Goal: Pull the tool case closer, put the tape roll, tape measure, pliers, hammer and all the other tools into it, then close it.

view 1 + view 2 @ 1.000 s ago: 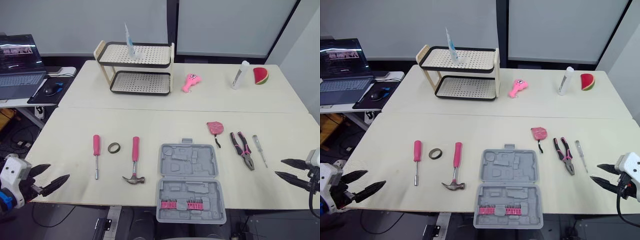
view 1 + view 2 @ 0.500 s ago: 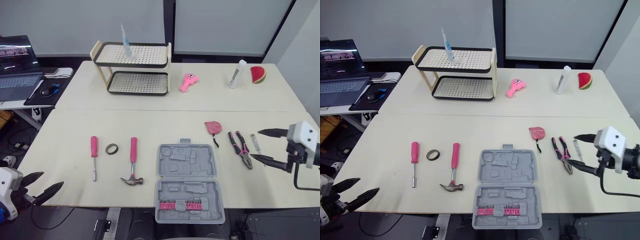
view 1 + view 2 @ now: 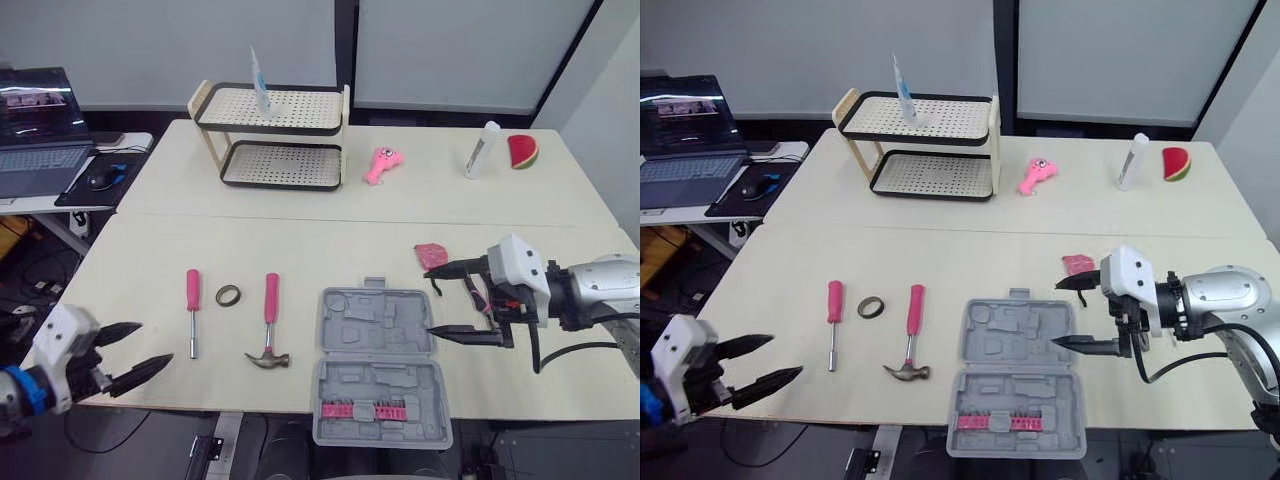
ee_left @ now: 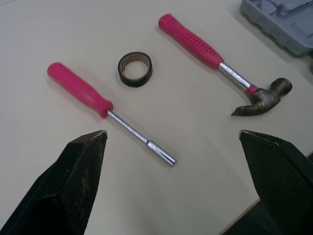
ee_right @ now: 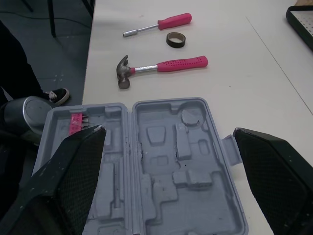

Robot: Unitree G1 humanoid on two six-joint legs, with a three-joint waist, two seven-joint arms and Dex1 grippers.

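Two cream tables pushed together are filling the scene, and one grey plastic tool case [image 3: 378, 322] is lying open and flat at the middle of the near edge, with one row of pink bits [image 3: 364, 410] sitting in its nearer half. To its left, three tools are lying in a line, apart from each other: one pink-handled claw hammer [image 3: 269, 325] nearest the case, one dark ring-shaped tape roll [image 3: 228, 295] next, and one pink-handled metal screwdriver [image 3: 192, 310] furthest out. One pink tape measure [image 3: 432, 256] is resting just beyond the case's far right corner. The right gripper [image 3: 428, 300] is hovering at the case's right side with its two black fingers spread wide and pointing toward the case, clamping nothing; whether the lower tip is touching the case I cannot tell. Pink-handled pliers [image 3: 479, 297] are lying partly hidden behind it. The left gripper [image 3: 155, 343] is hanging at the near left edge of the table, its two fingers apart and empty. On the far table are standing one two-tier black-rimmed rack [image 3: 270, 135], one pink toy [image 3: 380, 164], one white tube [image 3: 481, 149] and one watermelon slice [image 3: 521, 151].
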